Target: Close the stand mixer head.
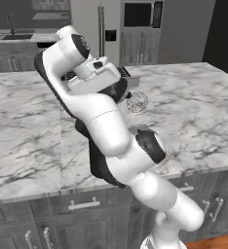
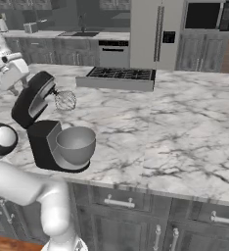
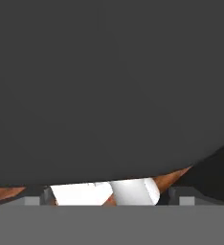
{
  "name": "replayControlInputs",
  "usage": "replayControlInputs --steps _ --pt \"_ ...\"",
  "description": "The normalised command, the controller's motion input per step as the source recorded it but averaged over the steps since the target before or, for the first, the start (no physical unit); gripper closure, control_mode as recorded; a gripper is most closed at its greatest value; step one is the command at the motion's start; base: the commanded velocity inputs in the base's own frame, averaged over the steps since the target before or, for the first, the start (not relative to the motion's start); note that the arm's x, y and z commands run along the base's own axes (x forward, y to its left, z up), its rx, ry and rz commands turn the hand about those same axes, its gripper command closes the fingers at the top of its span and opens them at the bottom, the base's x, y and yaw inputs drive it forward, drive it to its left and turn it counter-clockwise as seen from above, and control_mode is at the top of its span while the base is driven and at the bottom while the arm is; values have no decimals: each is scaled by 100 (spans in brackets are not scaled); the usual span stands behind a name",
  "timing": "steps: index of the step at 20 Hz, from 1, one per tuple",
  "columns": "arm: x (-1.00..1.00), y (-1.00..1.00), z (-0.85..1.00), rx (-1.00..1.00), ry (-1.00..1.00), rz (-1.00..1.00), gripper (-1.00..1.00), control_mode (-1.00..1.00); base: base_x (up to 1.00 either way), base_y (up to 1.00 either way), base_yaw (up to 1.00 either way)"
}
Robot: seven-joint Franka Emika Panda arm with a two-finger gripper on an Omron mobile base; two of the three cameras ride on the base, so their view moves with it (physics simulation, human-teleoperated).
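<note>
Stand mixer head [image 2: 34, 99] slopes upward, whisk [image 2: 64, 100] end raised above bowl [image 2: 75, 145].

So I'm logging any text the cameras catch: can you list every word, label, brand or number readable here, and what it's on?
None can be read.
The stand mixer head, the mixing bowl and the marble counter carry no visible lettering.
The fridge's dark panel and the microwave are too small and blurred to tell.

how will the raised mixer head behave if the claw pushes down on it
The stand mixer head is tilted up over the mixing bowl, so it likely pivots down stiffly. Its rounded top may let the claw slip. The blocky base probably resists tipping.
</note>
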Motion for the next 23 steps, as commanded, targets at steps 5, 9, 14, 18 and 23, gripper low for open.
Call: replayControlInputs --steps 5,9,14,18,23 --pt "10 -100 -9 30 9 -6 -100 -100 0 0 0" --pt "-33 -100 0 32 -1 0 -100 -100 0 0 0" --pt "-64 -100 0 30 -12 0 -100 -100 0 0 0" --pt "-83 -71 0 27 -18 0 -100 -100 0 0 0" --pt "-51 -28 -3 19 -6 0 -100 -100 0 0 0"
